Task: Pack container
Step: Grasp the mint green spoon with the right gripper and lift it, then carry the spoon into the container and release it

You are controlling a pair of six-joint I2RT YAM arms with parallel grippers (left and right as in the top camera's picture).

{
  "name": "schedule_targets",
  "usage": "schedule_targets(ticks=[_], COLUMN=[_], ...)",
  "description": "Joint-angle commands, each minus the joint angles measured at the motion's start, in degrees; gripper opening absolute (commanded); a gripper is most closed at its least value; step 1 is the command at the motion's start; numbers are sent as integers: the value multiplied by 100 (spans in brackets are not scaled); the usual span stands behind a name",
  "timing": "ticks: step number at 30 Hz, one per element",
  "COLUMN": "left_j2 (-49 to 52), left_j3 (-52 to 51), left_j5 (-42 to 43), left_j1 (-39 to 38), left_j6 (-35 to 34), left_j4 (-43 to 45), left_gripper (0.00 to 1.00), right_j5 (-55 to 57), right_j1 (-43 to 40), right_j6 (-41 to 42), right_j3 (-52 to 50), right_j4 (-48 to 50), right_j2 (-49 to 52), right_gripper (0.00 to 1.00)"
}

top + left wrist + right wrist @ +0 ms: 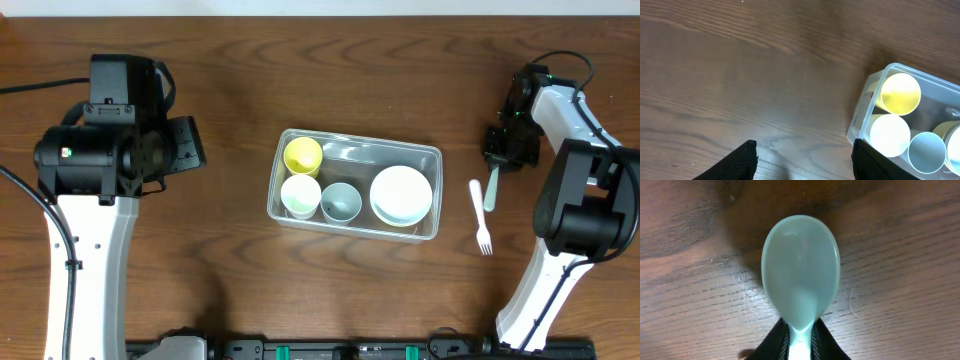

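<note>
The clear plastic container (pixel 433 158) sits mid-table, holding a yellow cup (pixel 303 155), a white cup (pixel 300 195), a pale blue cup (pixel 341 202) and stacked white and yellow bowls (pixel 402 194). The container also shows in the left wrist view (pixel 865 107) at the right. My right gripper (pixel 497 165) is shut on the handle of a pale green spoon (pixel 801 270), right of the container; the spoon (pixel 490 192) lies low over the wood. My left gripper (pixel 804 165) is open and empty, left of the container.
A white plastic fork (pixel 480 217) lies on the table between the container and the right arm. The left arm's body (pixel 100 150) stands at the far left.
</note>
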Motion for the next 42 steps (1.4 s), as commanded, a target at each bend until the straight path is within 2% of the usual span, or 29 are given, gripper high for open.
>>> schedule_targets(ticks=[1,5,13,21,25,29,35,42], left_j2=[33,33,33,33,33,33,33,33], left_j3=[63,63,63,63,63,63,63,63], left_j5=[-50,-50,-50,-52,-52,-52,-50,-52], left_j1=[24,24,24,24,24,24,24,24], left_j6=[-74,-74,-74,-74,-74,-74,-72,-72], left_j4=[0,-2,0,0,2,0,-4,-4], left_gripper=[61,61,61,61,61,61,62,61], right_j5=[63,66,66,31,-391,-557,-557,-514], right_j1=[15,15,22,299,879,1810,3213,4019], right_j6=[20,20,22,-236,-1248,-2273,-3602,-4723], right_j3=[-254,-251,-31,540,570,570,566,562], right_j4=[164,164,20,-203,26,179,251,247], right_j2=[505,505,225,-1436,-2361,-2782,-2627,-2159], right_gripper=[8,1,1,1,1,1,1,1])
